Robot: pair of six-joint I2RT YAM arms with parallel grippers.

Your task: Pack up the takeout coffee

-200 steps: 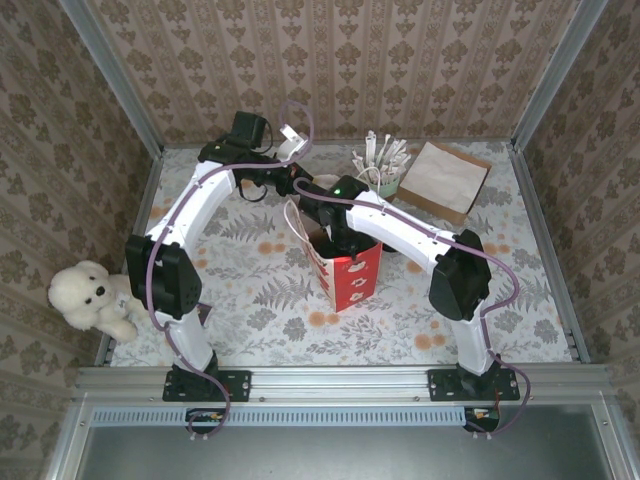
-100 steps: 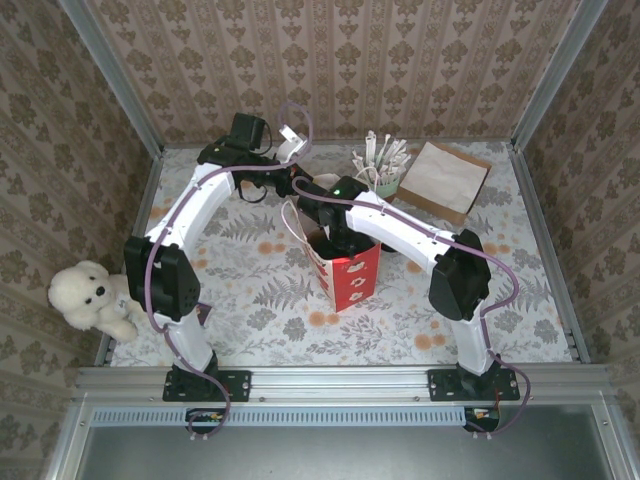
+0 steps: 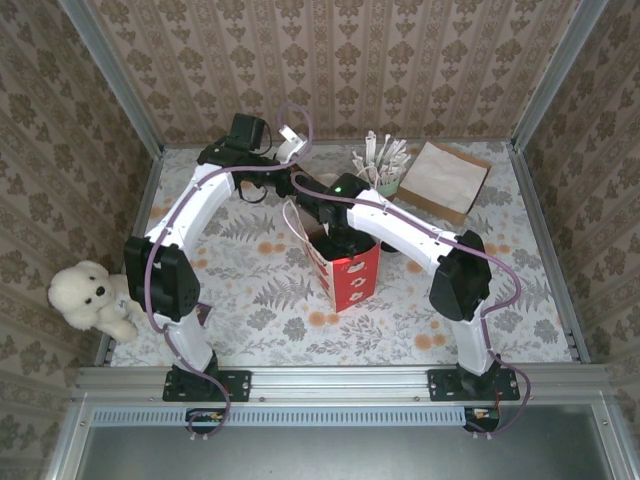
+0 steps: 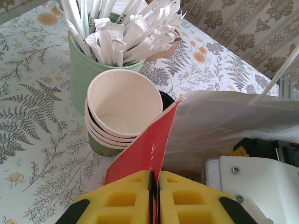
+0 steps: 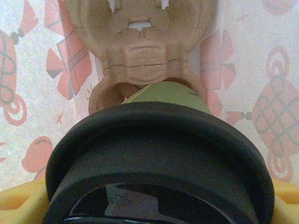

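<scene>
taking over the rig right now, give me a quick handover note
Left gripper: shut on the red edge of the bag, holding it open.
Right gripper: inside the bag, closed on the coffee, black lid on.
Coffee: at a well of the carrier in the bag; can't tell if seated.
Done: coffee is in the bag.
Left: seat it, release, pull both arms out.

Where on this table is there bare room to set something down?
Bare cloth lies near left, between the left arm and the red gift bag, and near right, between the right arm and the side rail. The far middle is crowded: stacked cups, stick cup, brown paper stack.
</scene>
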